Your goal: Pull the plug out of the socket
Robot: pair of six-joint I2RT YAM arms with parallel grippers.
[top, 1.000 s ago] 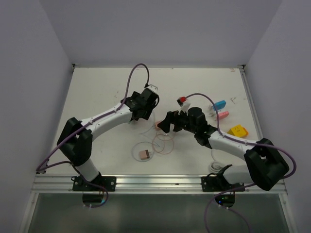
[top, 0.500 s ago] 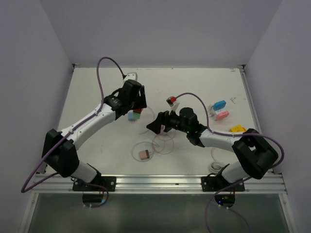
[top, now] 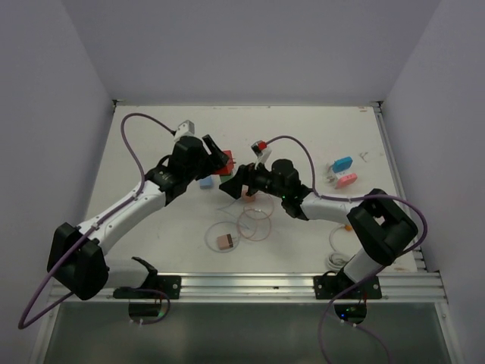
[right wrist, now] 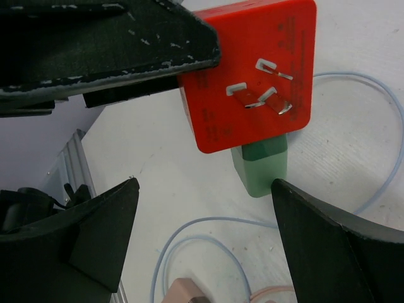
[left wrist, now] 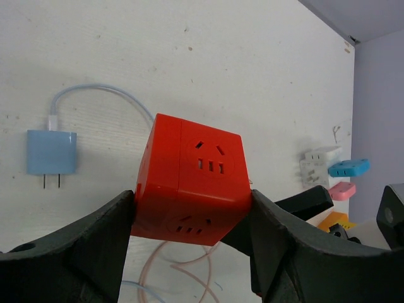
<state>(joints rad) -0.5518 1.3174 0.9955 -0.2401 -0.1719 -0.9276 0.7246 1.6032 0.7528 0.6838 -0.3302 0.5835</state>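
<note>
1. The left claw is clamped on the red plastic cube socket. One black finger presses each side face. It holds the cube off the desk, over the middle and slightly toward the far edge.
2. A small green plastic plug sits in one face of the red cube socket. That face adjoins the one with three bare metal prongs.
3. The right claw is spread wide and grips nothing. The green plug lies between its fingers, closer to one black finger; whether they touch cannot be told.
4. A light blue flat two-pin charger lies flat on the desk, just beside the socket on the left-edge side. A pale cable runs from it.
5. A pink square charger rests nearer the near edge, beside a coiled pink cable.
6. A blue adapter and a pink adapter lie together near the right edge.
</note>
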